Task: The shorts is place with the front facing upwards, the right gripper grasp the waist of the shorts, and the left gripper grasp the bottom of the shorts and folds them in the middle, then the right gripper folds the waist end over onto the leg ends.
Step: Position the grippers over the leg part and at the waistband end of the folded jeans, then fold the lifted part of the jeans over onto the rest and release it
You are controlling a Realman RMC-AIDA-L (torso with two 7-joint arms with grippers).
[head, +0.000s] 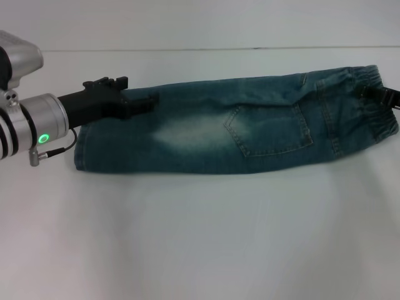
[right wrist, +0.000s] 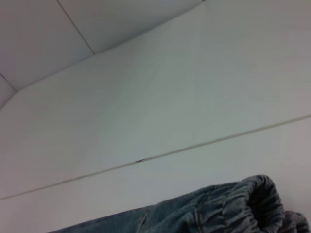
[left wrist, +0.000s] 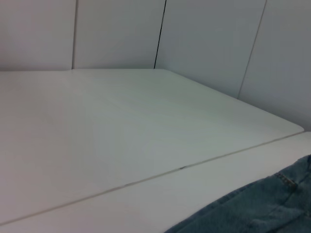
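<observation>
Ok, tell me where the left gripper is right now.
In the head view, the left gripper is on the robot's left side, reaching over the leg end of the shorts on the white table, opposite the elastic waist.

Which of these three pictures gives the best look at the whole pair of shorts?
The head view: the shorts lie flat across the white table, seen from leg hems to elastic waistband. The left wrist view catches only a denim corner; the right wrist view shows only the puckered waistband.
</observation>
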